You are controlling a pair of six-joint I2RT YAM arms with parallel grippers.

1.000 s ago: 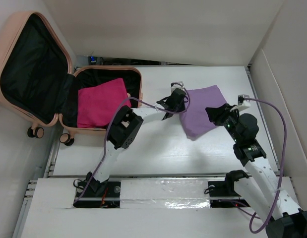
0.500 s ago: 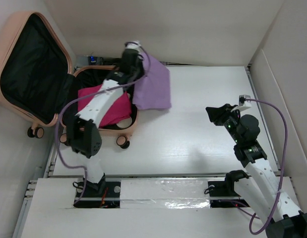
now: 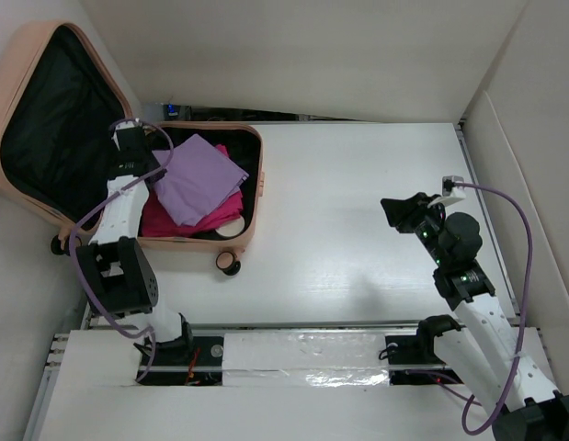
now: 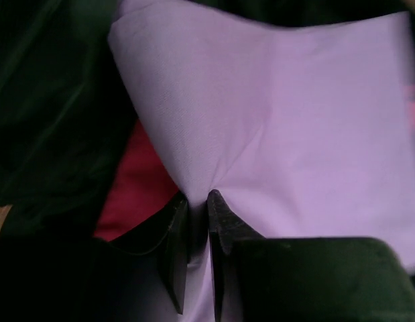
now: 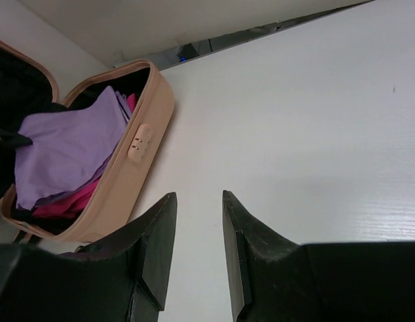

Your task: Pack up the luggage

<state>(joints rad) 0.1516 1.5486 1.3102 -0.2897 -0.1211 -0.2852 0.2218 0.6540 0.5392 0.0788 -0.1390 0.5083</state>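
The peach-pink luggage (image 3: 255,197) lies open at the far left, its lid (image 3: 31,46) standing up. Inside it a lilac cloth (image 3: 199,176) lies on a magenta cloth (image 3: 169,220). My left gripper (image 3: 153,165) is over the luggage's left side, shut on a corner of the lilac cloth (image 4: 287,114); the magenta cloth (image 4: 137,191) shows beneath it in the left wrist view. My right gripper (image 3: 394,211) is open and empty above the bare table at the right. The right wrist view shows the luggage (image 5: 137,144) with the lilac cloth (image 5: 66,147) to the left of that gripper (image 5: 197,201).
White walls close the table at the back and right. A peach and black wheel (image 3: 227,262) of the luggage points toward the table's middle. A metal rail (image 3: 302,354) runs along the near edge by the arm bases.
My left gripper carried the lilac cloth from the table's middle leftward and laid it in the luggage on the magenta cloth. The right arm has stayed still.
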